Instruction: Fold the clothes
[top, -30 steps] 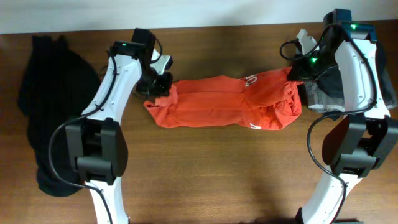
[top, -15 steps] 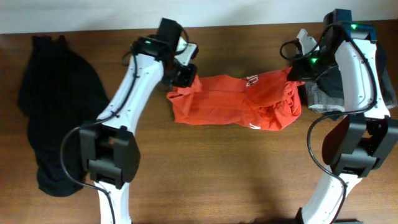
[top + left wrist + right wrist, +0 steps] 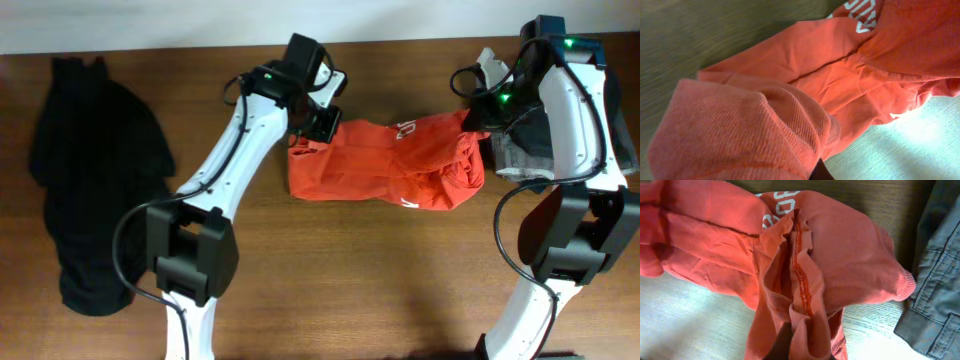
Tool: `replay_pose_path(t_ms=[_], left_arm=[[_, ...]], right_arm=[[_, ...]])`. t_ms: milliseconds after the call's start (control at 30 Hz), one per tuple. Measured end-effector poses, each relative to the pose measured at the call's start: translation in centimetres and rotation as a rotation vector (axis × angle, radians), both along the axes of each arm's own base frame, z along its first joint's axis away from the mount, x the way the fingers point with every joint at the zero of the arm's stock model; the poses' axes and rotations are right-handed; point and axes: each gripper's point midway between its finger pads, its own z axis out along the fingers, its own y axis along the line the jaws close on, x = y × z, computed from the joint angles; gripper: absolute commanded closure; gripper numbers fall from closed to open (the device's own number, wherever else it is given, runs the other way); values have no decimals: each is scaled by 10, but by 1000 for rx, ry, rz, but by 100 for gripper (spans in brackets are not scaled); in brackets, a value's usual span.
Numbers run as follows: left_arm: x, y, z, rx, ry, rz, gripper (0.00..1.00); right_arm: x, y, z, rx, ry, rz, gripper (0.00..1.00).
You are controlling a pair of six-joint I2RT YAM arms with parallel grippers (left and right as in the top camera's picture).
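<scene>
The clothes, an orange-red T-shirt (image 3: 385, 165), lie bunched across the back middle of the table, white print showing on top. My left gripper (image 3: 318, 130) is shut on the shirt's left end, which is lifted and doubled over toward the right. In the left wrist view a thick fold of the shirt (image 3: 745, 130) covers the jaws; only one dark fingertip (image 3: 820, 173) shows. My right gripper (image 3: 478, 118) is shut on the shirt's right end. In the right wrist view a pinched ridge of shirt (image 3: 800, 280) with a seam runs into the jaws.
A black garment (image 3: 90, 170) is spread at the far left of the wooden table (image 3: 350, 280). A grey garment (image 3: 520, 150) lies just right of the shirt, under the right arm; it shows as grey cloth (image 3: 935, 280) in the right wrist view.
My left gripper has travelled right along the table's back with the shirt's left end, shortening the bunch. The right arm has not moved.
</scene>
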Motion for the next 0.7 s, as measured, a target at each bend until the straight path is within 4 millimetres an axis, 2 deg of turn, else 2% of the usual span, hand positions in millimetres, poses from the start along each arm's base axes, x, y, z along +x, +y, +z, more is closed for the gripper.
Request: replay_pose_path(t_ms=[167, 200, 233, 300, 500, 600, 700], left_arm=[[-4, -24, -21, -12, 18, -46, 98], [-5, -29, -25, -15, 18, -56, 92], [-6, -34, -27, -17, 17, -67, 72], [-10, -46, -32, -25, 19, -86, 1], [-22, -70, -36, -36, 20, -134, 1], [-24, -65, -28, -25, 41, -127, 1], [-17, -45, -13, -13, 52, -105, 1]], right_arm=[[0, 0, 0, 0, 0, 0, 95], [0, 0, 0, 0, 0, -1, 96], [0, 0, 0, 0, 0, 0, 96], [0, 0, 0, 0, 1, -1, 96], [0, 0, 0, 0, 0, 0, 96], [0, 0, 0, 0, 0, 0, 96], [0, 0, 0, 0, 0, 0, 96]])
